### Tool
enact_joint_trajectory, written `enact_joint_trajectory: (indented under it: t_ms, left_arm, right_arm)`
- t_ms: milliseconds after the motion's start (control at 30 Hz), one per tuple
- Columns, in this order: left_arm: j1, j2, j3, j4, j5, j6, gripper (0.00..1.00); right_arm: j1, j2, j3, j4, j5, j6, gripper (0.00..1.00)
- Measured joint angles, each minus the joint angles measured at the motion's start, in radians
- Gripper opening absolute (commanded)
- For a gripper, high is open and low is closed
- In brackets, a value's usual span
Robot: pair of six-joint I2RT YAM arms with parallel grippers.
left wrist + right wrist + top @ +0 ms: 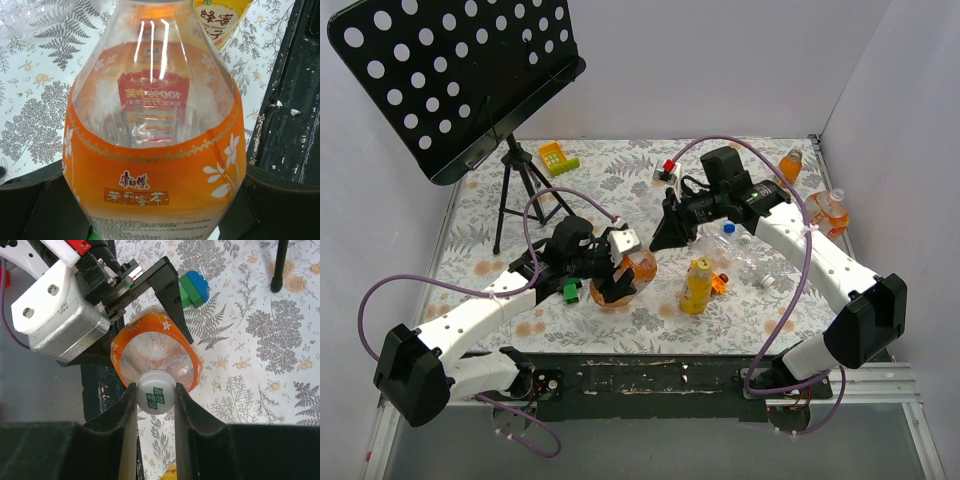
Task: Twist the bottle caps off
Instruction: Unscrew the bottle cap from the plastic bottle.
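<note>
Glossy clear plastic bottle, smooth white cap

The cloth was white with grey leaves and little orange flowers. The big bottle was see-through. Its label was orange with white flowers and a red patch. Its cap was white with green marks. The small bottle was yellow. The block was green and blue. The stand was black with rows of round holes. The arms were white and black.
</note>
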Motion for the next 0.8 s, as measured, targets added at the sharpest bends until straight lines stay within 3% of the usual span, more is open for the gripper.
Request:
enact_joint_trajectory:
  t_ms: [100,267,400,533,667,700,800]
  left_arm:
    - [0.000,0.000,0.000,-0.005,0.000,0.000,0.00]
    - [-0.003,-0.002,0.000,-0.004,0.004,0.008,0.00]
    - [-0.005,-0.015,0.000,-0.003,0.019,0.032,0.00]
    - [-0.008,-0.020,0.000,-0.045,0.064,0.076,0.00]
    - [-0.013,-0.028,-0.001,-0.087,0.093,0.100,0.00]
    - [-0.013,-0.032,-0.002,-0.092,0.091,0.103,0.00]
    - [-0.013,-0.035,-0.004,-0.099,0.077,0.106,0.00]
  right_arm:
    - [-0.002,0.008,0.008,-0.009,-0.013,-0.032,0.01]
    - [-0.008,0.042,0.076,-0.137,-0.068,-0.243,0.01]
    - [0.008,0.119,0.235,-0.391,-0.113,-0.639,0.01]
    - [0.063,0.100,0.247,-0.539,-0.071,-1.081,0.01]
    - [0.118,0.071,0.236,-0.596,0.006,-1.330,0.01]
    - [0.122,0.068,0.231,-0.593,0.010,-1.356,0.02]
    - [0.126,0.057,0.202,-0.556,0.005,-1.346,0.23]
